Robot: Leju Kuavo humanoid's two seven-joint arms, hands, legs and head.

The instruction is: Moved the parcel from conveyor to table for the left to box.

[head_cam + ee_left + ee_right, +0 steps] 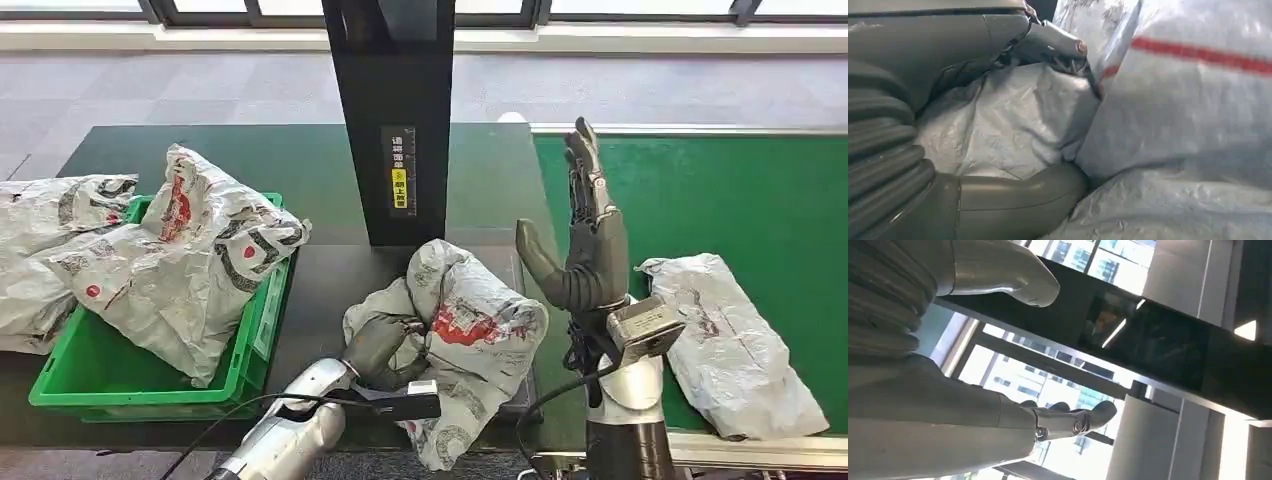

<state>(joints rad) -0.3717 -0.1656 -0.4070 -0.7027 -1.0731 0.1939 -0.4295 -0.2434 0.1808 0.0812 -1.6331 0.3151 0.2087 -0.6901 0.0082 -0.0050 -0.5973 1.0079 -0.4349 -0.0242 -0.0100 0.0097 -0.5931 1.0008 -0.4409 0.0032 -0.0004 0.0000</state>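
A crumpled grey parcel (465, 340) with red print lies on the dark table (310, 170) near its front edge. My left hand (385, 352) grips its left side; in the left wrist view the thumb (1018, 197) and fingers (1053, 45) press into the grey parcel (1168, 115). My right hand (585, 235) is raised upright beside the parcel, fingers straight and apart, holding nothing; the right wrist view shows the right hand (973, 390) against windows. A second grey parcel (730, 345) lies on the green conveyor (720, 190) to the right.
A green crate (120, 385) at the left holds a large grey printed bag (190, 255), with another bag (45, 250) beside it. A black post (395, 110) stands behind the held parcel.
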